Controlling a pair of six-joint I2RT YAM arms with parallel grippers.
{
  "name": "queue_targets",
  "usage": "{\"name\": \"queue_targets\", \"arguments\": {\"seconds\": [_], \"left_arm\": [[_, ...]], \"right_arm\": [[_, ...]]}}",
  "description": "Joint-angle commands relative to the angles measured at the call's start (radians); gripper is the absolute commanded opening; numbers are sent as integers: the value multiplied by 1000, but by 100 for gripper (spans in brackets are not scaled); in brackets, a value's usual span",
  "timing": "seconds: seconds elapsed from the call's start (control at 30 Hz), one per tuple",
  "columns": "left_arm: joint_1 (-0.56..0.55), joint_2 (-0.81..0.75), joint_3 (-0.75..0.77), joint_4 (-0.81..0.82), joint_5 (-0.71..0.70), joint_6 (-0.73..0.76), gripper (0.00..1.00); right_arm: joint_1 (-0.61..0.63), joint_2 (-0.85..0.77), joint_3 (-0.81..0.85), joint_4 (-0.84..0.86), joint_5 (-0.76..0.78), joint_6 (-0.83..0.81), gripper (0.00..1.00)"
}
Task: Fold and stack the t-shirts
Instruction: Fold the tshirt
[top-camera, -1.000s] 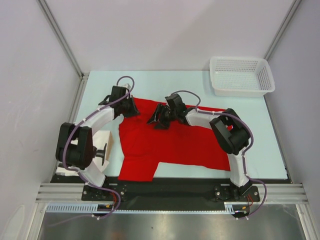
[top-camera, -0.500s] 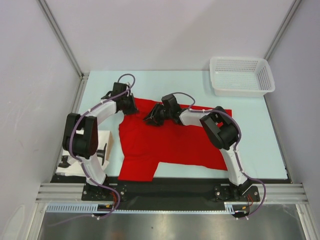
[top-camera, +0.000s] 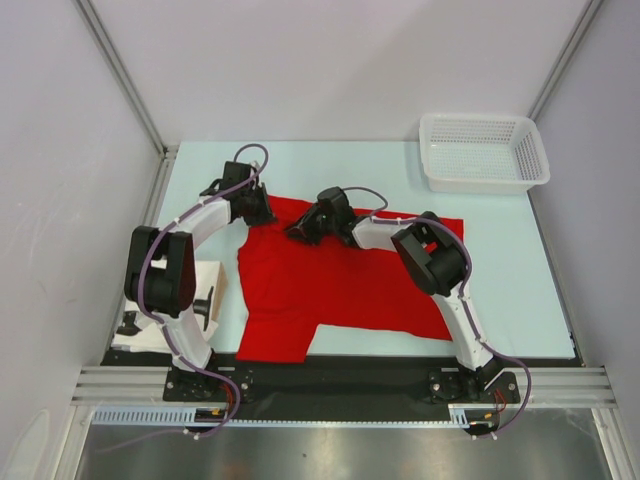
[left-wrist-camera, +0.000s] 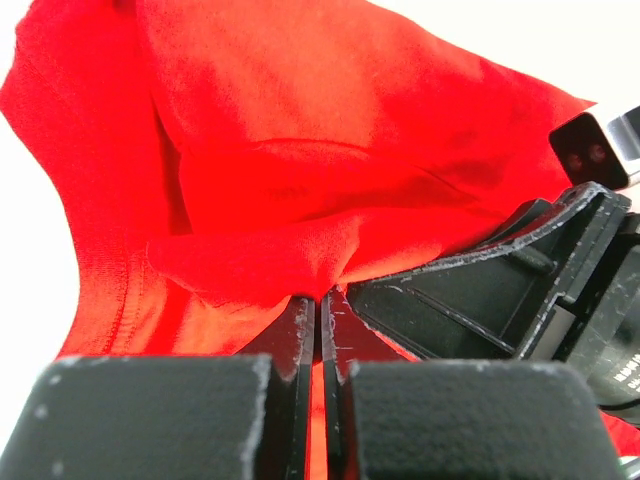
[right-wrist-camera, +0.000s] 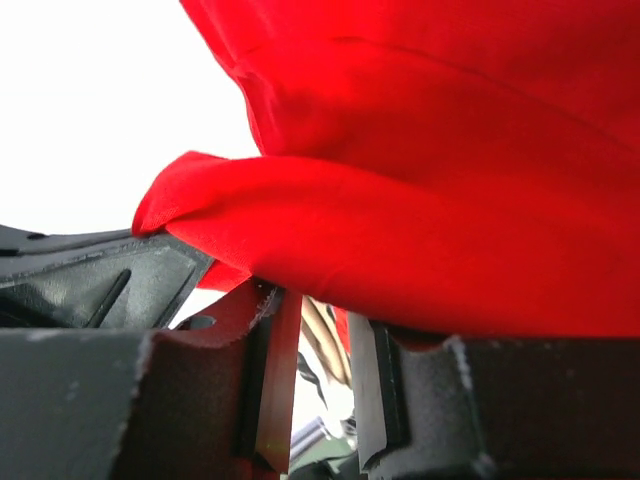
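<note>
A bright red t-shirt lies spread flat across the middle of the table, its collar edge at the left side. My left gripper sits on the shirt's far left corner. In the left wrist view it is shut, pinching a puckered fold of the red t-shirt. My right gripper rests on the far edge close beside it. In the right wrist view its jaws stand a narrow gap apart, and a raised fold of the t-shirt lies across the fingertips. The tips themselves are hidden by the cloth.
A white mesh basket stands at the far right corner of the table. A white and beige block sits at the left edge beside the left arm. Both arms reach over the shirt's far half.
The right gripper slid left along the shirt's far edge towards the left gripper, and its jaws narrowed. The left gripper stayed shut and its arm stretched farther out.
</note>
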Motion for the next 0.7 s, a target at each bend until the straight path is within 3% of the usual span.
{"name": "queue_targets", "arguments": {"seconds": [0.0, 0.67], "left_arm": [[10, 11, 43, 6, 19, 22, 1], [12, 1, 15, 25, 24, 11, 0]], "right_arm": [[14, 17, 31, -6, 78, 79, 28], [35, 46, 72, -129, 204, 195, 26]]}}
